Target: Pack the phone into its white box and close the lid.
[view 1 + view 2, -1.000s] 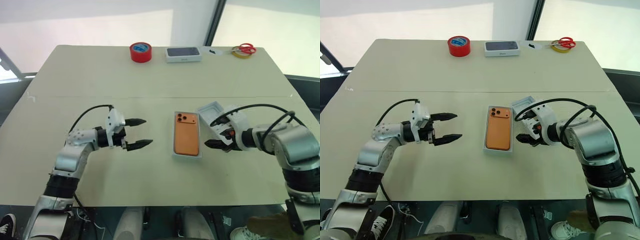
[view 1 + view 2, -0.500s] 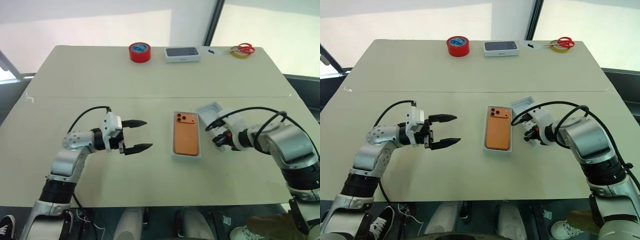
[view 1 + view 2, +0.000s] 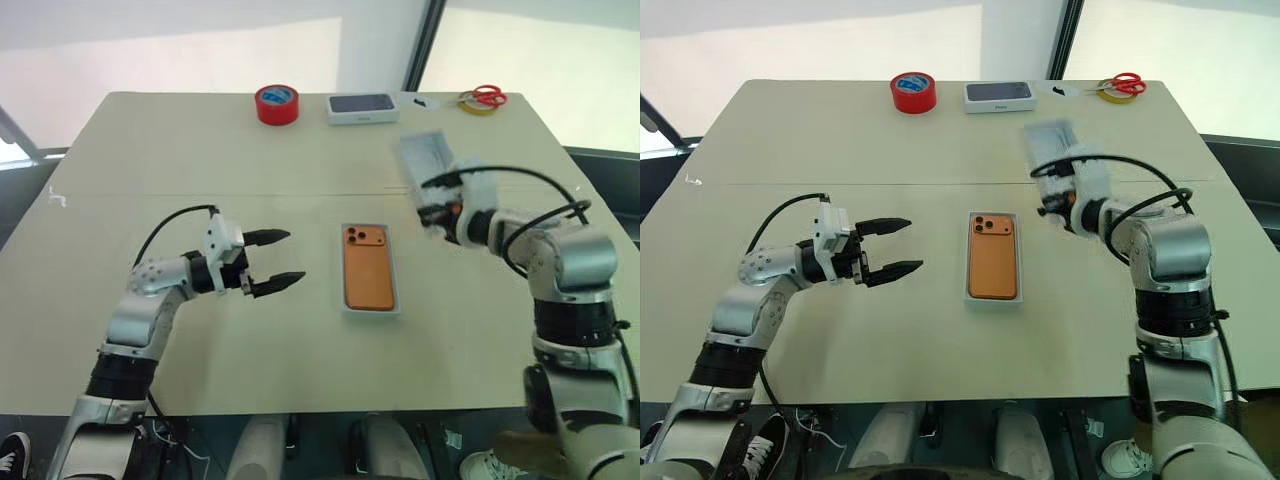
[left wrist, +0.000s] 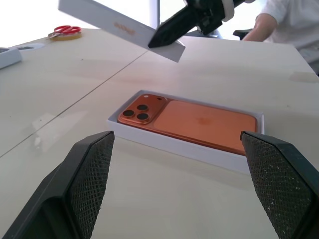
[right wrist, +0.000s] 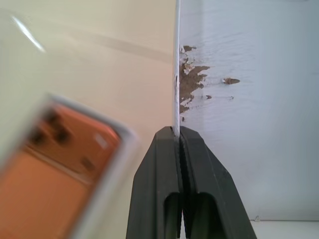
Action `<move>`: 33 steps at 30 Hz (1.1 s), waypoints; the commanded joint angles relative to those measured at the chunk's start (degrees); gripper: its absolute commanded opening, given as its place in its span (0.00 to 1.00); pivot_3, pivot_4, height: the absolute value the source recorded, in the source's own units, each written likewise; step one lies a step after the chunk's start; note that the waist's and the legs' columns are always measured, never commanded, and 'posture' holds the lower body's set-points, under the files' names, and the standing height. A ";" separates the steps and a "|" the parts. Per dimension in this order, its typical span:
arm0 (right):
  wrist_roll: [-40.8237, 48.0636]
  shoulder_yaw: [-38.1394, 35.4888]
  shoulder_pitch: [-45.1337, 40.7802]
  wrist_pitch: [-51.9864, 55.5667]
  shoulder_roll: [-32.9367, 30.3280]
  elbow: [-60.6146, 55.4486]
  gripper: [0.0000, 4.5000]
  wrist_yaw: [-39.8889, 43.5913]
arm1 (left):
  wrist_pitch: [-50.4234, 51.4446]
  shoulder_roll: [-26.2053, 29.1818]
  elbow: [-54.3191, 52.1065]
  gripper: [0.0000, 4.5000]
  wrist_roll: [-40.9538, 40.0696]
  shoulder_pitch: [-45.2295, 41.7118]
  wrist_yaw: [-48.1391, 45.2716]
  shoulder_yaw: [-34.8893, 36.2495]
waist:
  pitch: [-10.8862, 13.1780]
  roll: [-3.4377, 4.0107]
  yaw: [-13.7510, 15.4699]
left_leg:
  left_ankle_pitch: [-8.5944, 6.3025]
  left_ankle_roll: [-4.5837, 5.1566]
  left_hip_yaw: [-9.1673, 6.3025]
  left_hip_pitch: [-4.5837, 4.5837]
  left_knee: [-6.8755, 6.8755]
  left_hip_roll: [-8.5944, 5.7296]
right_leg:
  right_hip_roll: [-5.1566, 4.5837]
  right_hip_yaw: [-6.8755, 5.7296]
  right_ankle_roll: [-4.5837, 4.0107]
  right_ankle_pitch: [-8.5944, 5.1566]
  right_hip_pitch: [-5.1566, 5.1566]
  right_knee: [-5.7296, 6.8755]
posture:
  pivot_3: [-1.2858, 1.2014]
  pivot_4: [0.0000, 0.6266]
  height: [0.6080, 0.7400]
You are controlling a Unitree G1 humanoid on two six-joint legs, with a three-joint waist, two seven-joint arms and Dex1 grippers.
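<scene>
Table [image 3: 200, 150]: white box [image 3: 371, 309], red tape [image 3: 277, 104].

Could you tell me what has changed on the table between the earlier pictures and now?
The right gripper has shut on a wall of the lid and lifted it off the table, up and away from the robot; a second ago the lid lay beside the white box. The phone lies in the box as before, and the left gripper stays open, hovering in about the same place.
</scene>
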 commanded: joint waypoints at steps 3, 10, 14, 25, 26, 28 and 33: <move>10.17 -10.54 -0.56 1.19 12.55 -4.15 0.00 -4.65 | 4.51 -0.13 -2.18 0.89 -2.66 -0.11 0.94 1.00 | 0.01 0.02 -0.03 | 0.03 0.01 0.03 0.00 0.02 -0.01 | 0.00 0.00 0.00 0.00 0.01 0.05 | 0.52 0.24 0.96; 38.50 -28.94 -0.52 23.62 30.65 -9.56 0.00 -11.61 | 6.07 -0.08 -2.83 0.25 -2.41 -0.45 3.42 1.81 | -0.01 0.05 -0.02 | 0.05 0.17 0.01 0.05 -0.01 0.00 | -0.02 0.04 -0.02 0.00 -0.30 0.50 | 0.52 0.24 0.96; 57.05 -24.72 8.86 26.81 27.68 -9.71 0.00 -18.18 | 6.22 0.18 -2.69 0.06 -2.96 -0.61 4.04 2.79 | -0.04 0.04 0.09 | -0.04 0.08 0.02 -0.03 -0.05 -0.03 | -0.06 0.08 -0.04 0.00 -0.54 0.46 | 0.52 0.24 0.96; 92.39 1.43 18.02 4.87 7.15 -4.27 0.00 -36.17 | 6.48 -0.11 -6.56 0.06 -3.95 2.91 3.05 1.69 | -0.05 0.14 -0.40 | 0.06 0.30 0.15 -0.25 -0.09 0.02 | -0.07 0.20 -0.07 -0.02 -0.72 0.44 | 0.52 0.24 0.96; 92.39 2.61 17.56 3.52 7.05 -4.31 0.00 -36.56 | 6.44 -0.38 -6.81 0.06 -3.79 3.10 3.23 1.39 | -0.05 0.14 -0.32 | 0.07 0.31 0.15 -0.34 -0.06 0.02 | -0.07 0.20 -0.06 -0.02 -0.73 0.44 | 0.52 0.24 0.96; 92.39 4.26 17.25 0.95 7.47 -4.43 0.00 -37.56 | 6.24 -0.98 -7.17 0.06 -3.44 3.39 3.64 0.87 | -0.06 0.13 -0.13 | 0.11 0.38 0.15 -0.57 0.04 0.02 | -0.07 0.19 -0.04 0.00 -0.79 0.48 | 0.52 0.24 0.96; 92.39 6.68 16.85 -3.10 7.77 -3.72 0.00 -39.91 | 6.01 -1.82 -8.02 0.06 -3.00 4.05 4.44 0.01 | -0.07 0.10 0.02 | 0.11 0.52 0.15 -0.67 0.16 0.01 | -0.09 0.17 -0.04 0.04 -0.85 0.47 | 0.52 0.24 0.96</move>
